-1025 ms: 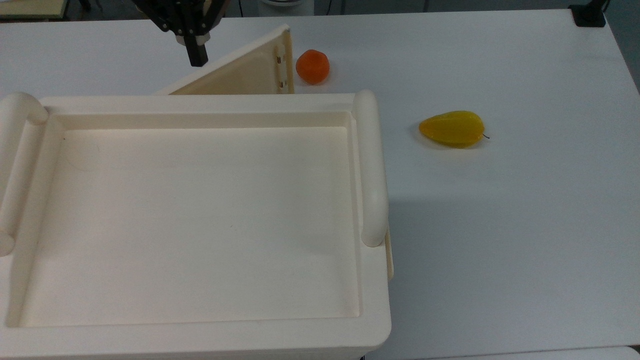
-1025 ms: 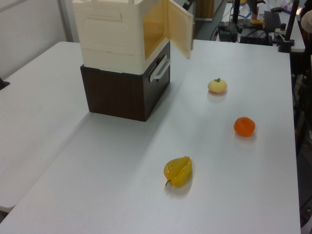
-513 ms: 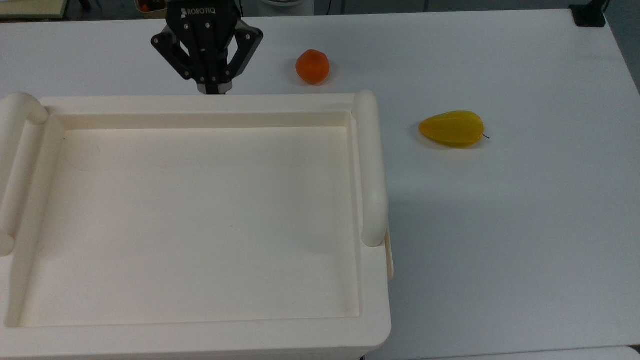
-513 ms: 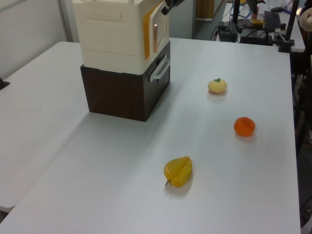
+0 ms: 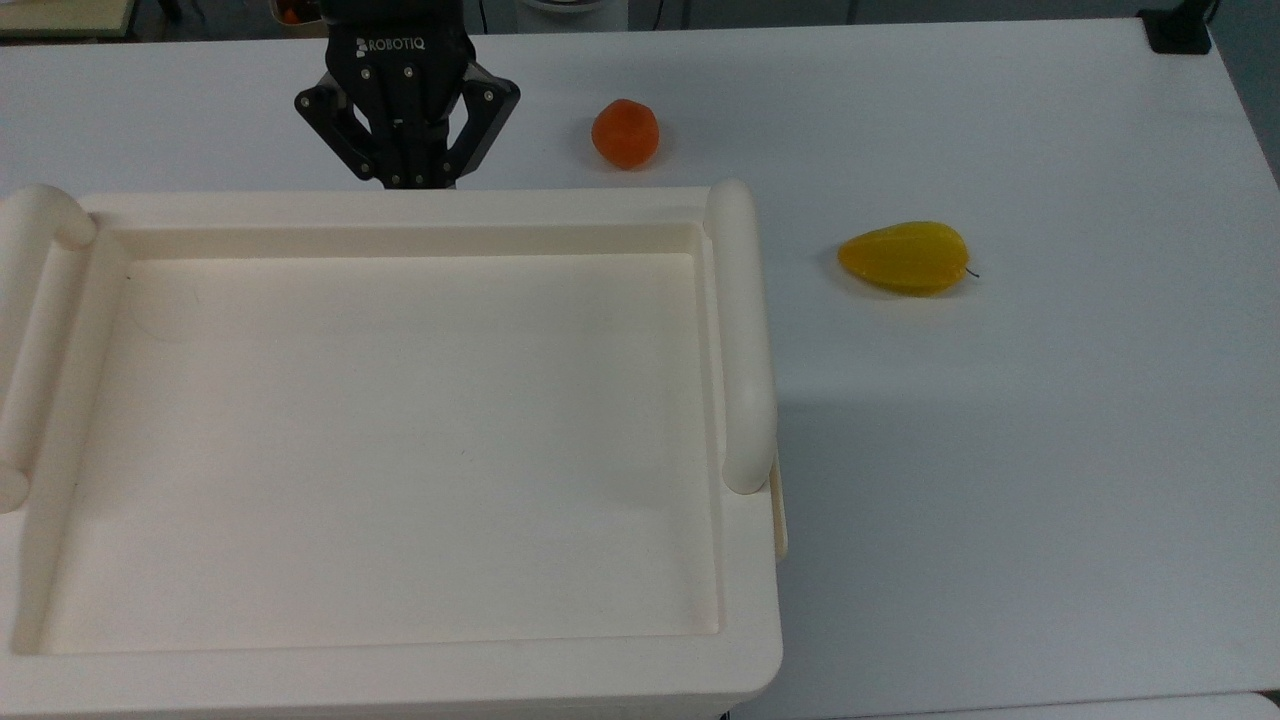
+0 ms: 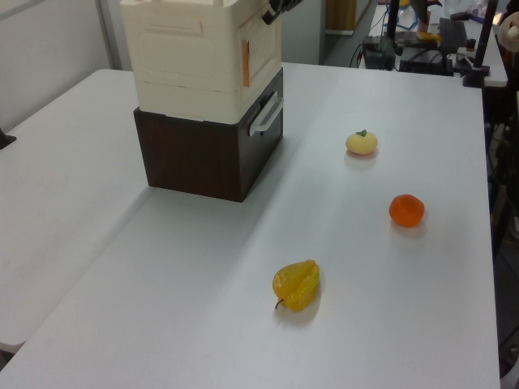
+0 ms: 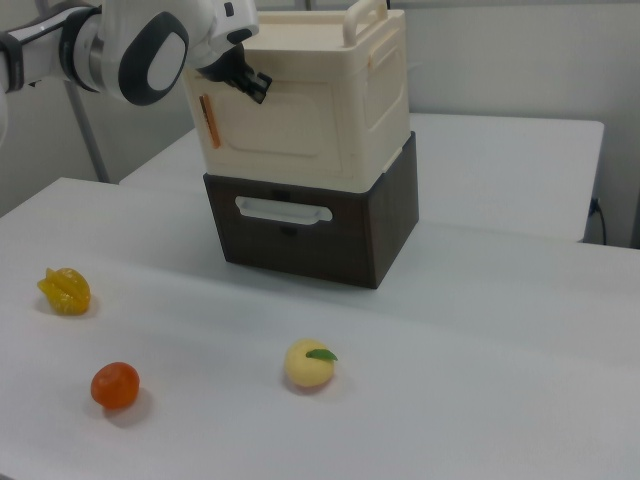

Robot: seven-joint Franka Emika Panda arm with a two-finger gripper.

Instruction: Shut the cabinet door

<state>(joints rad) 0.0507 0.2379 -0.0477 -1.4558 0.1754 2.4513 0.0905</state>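
— Since a second earlier, what had moved?

— Swung from wide open, the cabinet door (image 7: 275, 120) lay flush with the cabinet (image 7: 370, 90); the pincer (image 7: 245, 75) followed it in and stood pressed at the door's upper part.

— Was the pincer clenched or released?

— Clenched, though its tips were hidden behind the cabinet's rim in the top view.

— Which way did the door lie from it?

— Directly ahead, touching; the panel's long axis ran along the cabinet front, over the dark drawer unit (image 7: 310, 220). In the left view the thin orange strip near the door edge (image 6: 246, 63) was its handle, and the door looked shut; any last push would go straight inward.

— Anything else?

— Three fruits sat well apart on the surface (image 5: 1000, 450)
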